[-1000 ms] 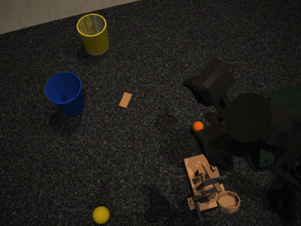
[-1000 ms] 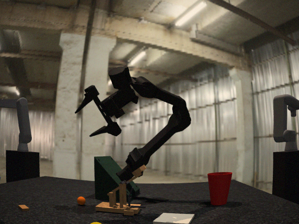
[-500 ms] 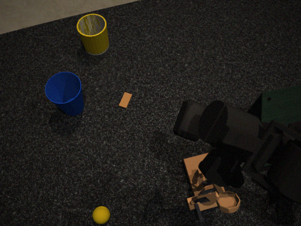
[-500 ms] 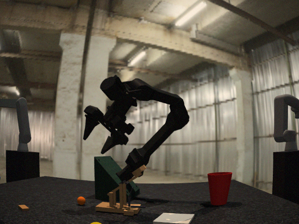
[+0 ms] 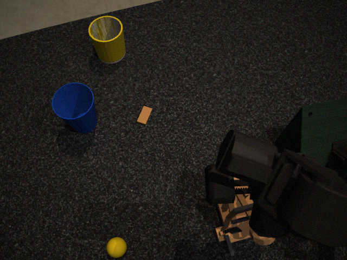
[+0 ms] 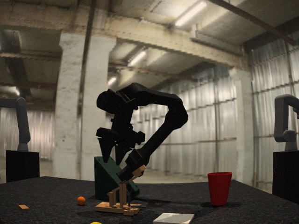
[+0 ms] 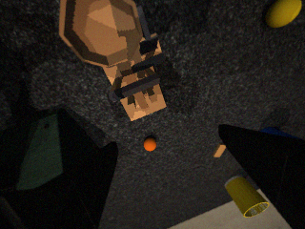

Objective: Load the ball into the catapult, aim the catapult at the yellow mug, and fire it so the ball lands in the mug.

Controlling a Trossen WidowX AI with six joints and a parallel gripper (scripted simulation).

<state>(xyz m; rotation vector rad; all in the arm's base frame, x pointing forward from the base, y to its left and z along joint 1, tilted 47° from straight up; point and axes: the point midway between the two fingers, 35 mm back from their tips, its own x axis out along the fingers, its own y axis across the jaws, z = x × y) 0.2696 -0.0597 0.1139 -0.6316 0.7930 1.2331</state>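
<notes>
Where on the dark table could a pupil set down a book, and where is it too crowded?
One open patch lies between the blue cup and the catapult; another lies right of the yellow mug in the top view. It is crowded around the catapult, with the tool above and the green wedge nearby.
</notes>
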